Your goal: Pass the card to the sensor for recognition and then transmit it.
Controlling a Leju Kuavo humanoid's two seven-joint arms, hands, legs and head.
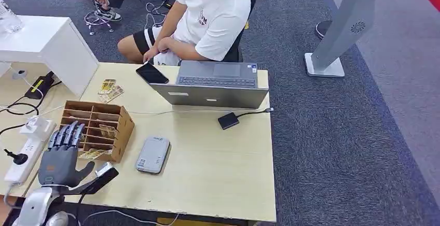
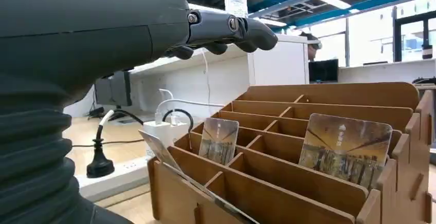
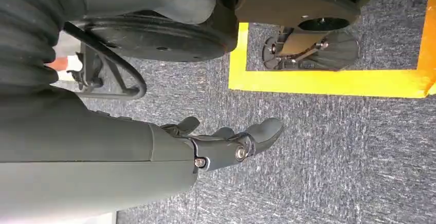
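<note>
While the left hand (image 1: 61, 151) hovers palm-down at the near-left corner of the rack (image 1: 120, 127), its fingers are stretched out, slightly apart, holding nothing; the fingertips reach over the rack's near rows. Left wrist view: fingers (image 2: 226, 29) extend flat above the rack (image 2: 329, 180), clear of the dividers.

Cards: thin rectangles, photo print in gold-brown tones with a small white mark near the top edge. One card (image 2: 345, 149) stands tilted in a slot ahead of the fingertips, off to one side; a second (image 2: 219, 140) stands in a slot more directly under the fingers; a third (image 2: 159, 149) leans at the rack's nearest edge, edge-on, print unreadable. Head view: one card (image 1: 107, 131) in a middle slot just beyond the fingertips, more lying loose (image 1: 92, 153) at the rack's near edge beside the thumb, and a few (image 1: 110, 89) on the table (image 1: 218, 174) well beyond the rack.

Sensor (image 1: 153, 154): flat grey box, on the table just right of the rack, near the hand.

Right hand (image 3: 226, 142) hangs over grey carpet, fingers loosely extended, slightly curled, empty.
</note>
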